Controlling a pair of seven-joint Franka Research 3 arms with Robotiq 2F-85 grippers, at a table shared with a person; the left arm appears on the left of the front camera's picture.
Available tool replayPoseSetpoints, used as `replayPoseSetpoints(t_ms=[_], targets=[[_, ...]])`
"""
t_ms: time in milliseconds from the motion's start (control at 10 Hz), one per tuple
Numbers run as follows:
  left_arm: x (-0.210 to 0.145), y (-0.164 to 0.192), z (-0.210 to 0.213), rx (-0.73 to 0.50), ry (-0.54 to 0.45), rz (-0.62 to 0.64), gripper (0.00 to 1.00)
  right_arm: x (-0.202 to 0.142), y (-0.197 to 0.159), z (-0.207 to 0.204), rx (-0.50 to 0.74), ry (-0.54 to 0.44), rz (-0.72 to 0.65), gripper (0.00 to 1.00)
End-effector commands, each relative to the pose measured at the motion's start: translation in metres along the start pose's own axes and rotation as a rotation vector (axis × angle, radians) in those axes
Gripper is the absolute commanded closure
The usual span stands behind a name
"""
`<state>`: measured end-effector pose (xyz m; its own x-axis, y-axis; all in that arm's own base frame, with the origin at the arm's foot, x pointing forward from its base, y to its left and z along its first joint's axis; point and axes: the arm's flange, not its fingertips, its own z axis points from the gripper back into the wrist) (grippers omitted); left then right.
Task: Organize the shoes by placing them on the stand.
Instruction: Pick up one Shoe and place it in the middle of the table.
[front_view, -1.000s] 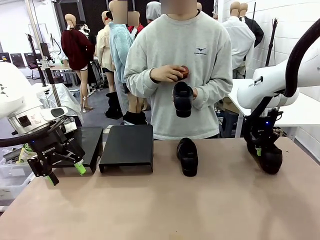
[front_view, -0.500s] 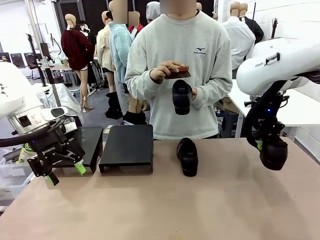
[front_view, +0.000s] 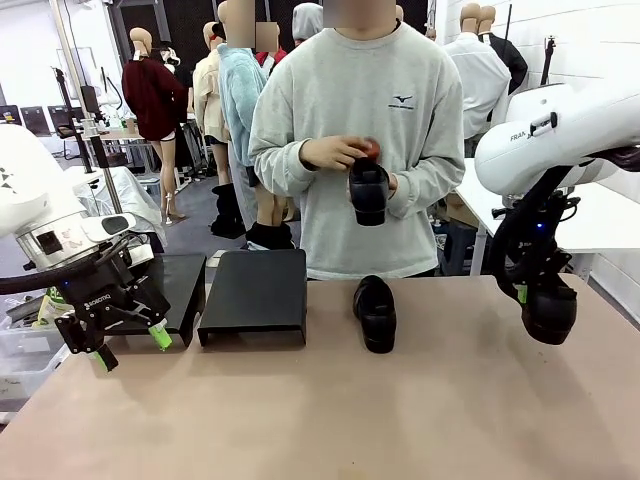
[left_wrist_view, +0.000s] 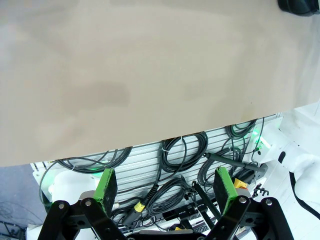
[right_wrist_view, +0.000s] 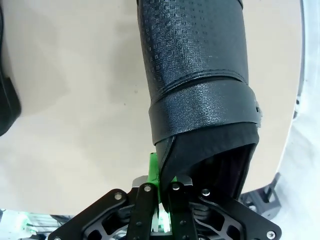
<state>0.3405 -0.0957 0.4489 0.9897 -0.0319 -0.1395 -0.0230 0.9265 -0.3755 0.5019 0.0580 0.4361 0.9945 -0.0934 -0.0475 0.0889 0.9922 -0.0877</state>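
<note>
Far to the right of the stand (front_view: 255, 292), we find the right gripper (right_wrist_view: 161, 186) pressed shut on the thin collar edge of the carried shoe (front_view: 548, 312), which hangs clear of the table (front_view: 320, 430). We judge this pinch to be the main hazard: only a narrow strip of leather sits between the pads (right_wrist_view: 153, 167), so a quick swing toward the stand may let the shoe pivot or slip free. A second risk lies on the path: the resting shoe (front_view: 375, 314) lies on the table just right of the stand, between it and the carried shoe, and a low transit could strike it. We therefore advise a high, slow carry. The left gripper (front_view: 128, 346) hangs spread and empty just in front of the stand's left part; if both arms approach the stand together, they may collide. The person behind the stand holds another shoe (front_view: 368, 192) at chest height.
</note>
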Motion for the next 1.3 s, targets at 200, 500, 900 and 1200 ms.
replayPoseSetpoints(t_ms=[200, 500, 900, 1200], targets=[[-0.001, 0.001, 0.0, -0.004, 0.004, 0.0, 0.0, -0.032, 0.028, 0.018, -0.113, -0.032, -0.018, 1.0], [-0.001, 0.001, 0.0, -0.004, 0.004, 0.0, 0.0, -0.121, 0.074, 0.051, -0.225, 0.036, -0.033, 1.0], [-0.001, 0.001, 0.0, -0.004, 0.004, 0.0, 0.0, -0.204, 0.147, 0.07, -0.019, 0.092, -0.067, 1.0], [-0.001, 0.001, 0.0, -0.004, 0.004, 0.0, 0.0, -0.195, 0.137, 0.074, -0.071, 0.082, -0.05, 1.0]])
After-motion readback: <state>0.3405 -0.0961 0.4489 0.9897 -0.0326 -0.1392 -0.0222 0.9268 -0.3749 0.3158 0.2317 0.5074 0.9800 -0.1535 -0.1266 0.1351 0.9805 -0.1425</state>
